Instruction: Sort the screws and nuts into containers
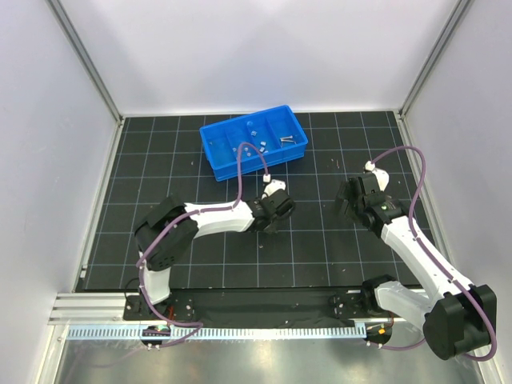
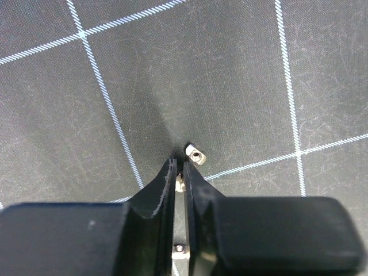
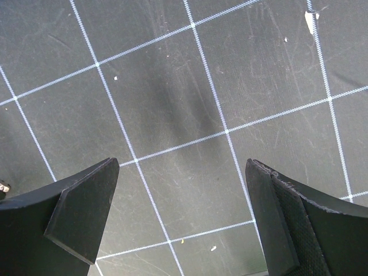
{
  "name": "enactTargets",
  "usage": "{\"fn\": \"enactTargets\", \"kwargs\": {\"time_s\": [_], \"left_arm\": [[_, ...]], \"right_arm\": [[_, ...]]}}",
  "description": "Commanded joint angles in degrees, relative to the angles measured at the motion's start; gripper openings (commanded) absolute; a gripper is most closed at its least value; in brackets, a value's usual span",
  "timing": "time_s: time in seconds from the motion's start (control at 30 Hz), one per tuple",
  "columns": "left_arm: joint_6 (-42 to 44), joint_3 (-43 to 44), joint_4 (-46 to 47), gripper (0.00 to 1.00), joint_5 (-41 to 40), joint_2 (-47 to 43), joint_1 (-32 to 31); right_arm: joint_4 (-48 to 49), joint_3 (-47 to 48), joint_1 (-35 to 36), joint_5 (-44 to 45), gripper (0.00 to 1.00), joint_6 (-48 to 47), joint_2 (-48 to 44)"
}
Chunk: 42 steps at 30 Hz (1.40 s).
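On a dark gridded desk, the left gripper has its fingers pinched narrowly on a small silver piece, a nut just beyond their tips, the blue tray behind holding silver pieces, and the right gripper has its fingers spread wide, holding nothing.

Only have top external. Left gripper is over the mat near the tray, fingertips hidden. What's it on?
Observer: Left wrist view: left gripper nearly shut on a small silver piece; nut or screw, can't tell.
Operator: Anything loose nearby?
Observer: One nut lies on the mat just past the fingertips.
Operator: Right gripper?
Observer: Right gripper wide open, nothing between its fingers.
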Motion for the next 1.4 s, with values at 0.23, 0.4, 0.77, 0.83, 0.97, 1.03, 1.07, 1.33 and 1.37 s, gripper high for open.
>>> {"fn": "enactTargets", "kwargs": {"time_s": [0.23, 0.4, 0.77, 0.83, 0.97, 1.03, 1.07, 1.33, 1.37], "left_arm": [[-1.05, -0.99, -1.76, 0.04, -4.94, -5.38, 1.81], [1.32, 1.21, 1.4, 0.04, -7.15, -12.06, 7.17], [5.46, 5.43, 1.15, 0.3, -2.5, -14.18, 17.12], [2.74, 3.76, -1.04, 0.44, -3.1, -13.74, 14.84], [-4.2, 2.53, -5.35, 0.51, -5.38, -11.29, 10.0], [-10.26, 3.58, -9.57, 0.5, -9.49, -8.84, 7.36], [-11.67, 3.67, -10.45, 0.5, -10.13, -8.12, 6.66], [-18.63, 4.46, -13.45, 0.46, -11.72, -3.46, 4.54], [-19.76, 3.85, -13.62, 0.45, -11.89, -3.28, 4.46]], "right_arm": [[0.36, 0.19, -0.08, 1.12, 0.99, 1.6, -1.0], [1.23, 0.28, -0.08, 0.59, 1.0, 1.34, -0.12], [2.03, 1.16, -0.08, 1.29, 1.0, 0.99, 2.87], [2.64, 1.25, -0.17, 1.47, 1.0, 0.99, 3.48], [3.52, 1.33, -0.08, 0.5, 1.0, 1.07, 5.15], [3.78, 1.33, -0.17, -0.03, 0.99, 0.81, 6.03], [3.96, 1.25, -0.08, -0.03, 1.0, 0.81, 6.21], [3.96, 0.55, -0.08, 0.32, 0.99, 0.55, 5.42], [3.87, 0.46, -0.08, 0.58, 1.0, 0.46, 5.25]]}}
